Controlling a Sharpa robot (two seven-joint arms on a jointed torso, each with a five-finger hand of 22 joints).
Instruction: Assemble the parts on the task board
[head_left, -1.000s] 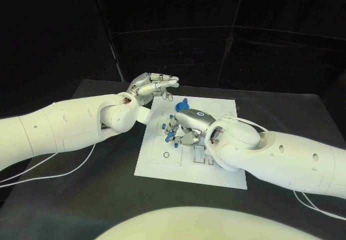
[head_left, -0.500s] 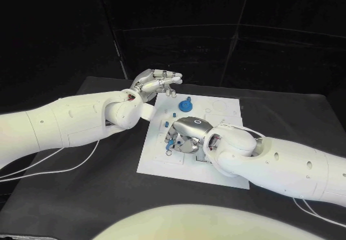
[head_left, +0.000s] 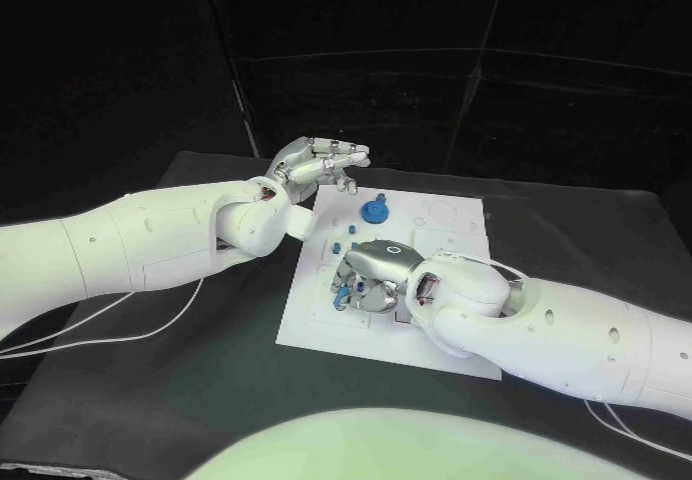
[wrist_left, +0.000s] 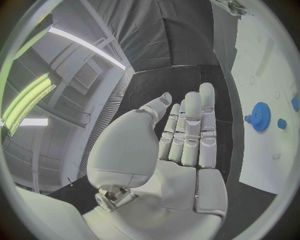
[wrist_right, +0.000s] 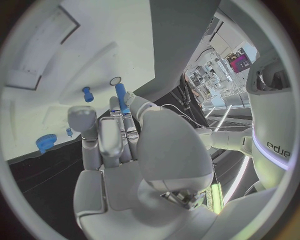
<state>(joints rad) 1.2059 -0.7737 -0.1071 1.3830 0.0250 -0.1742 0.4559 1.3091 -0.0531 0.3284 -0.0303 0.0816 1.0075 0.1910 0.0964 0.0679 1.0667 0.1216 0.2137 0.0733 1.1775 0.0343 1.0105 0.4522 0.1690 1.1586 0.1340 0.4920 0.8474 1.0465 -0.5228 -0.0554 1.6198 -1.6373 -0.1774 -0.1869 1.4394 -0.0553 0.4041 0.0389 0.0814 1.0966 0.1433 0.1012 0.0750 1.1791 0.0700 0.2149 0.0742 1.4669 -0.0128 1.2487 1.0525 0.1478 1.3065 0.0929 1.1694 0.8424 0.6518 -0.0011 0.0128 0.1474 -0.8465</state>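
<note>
Blue peg (wrist_right: 120, 97) held by right hand (head_left: 369, 275) mid-frame over board (head_left: 325, 325); gear (head_left: 374, 211) seated upper centre; left hand (head_left: 315, 162) open, empty; assy. judged partly done.

Black table (head_left: 173, 330) against black curtain backdrop (head_left: 130, 80), ceiling light strips (wrist_left: 75, 42) glowing overhead, cluttered lit room (wrist_right: 215, 75) beyond.
</note>
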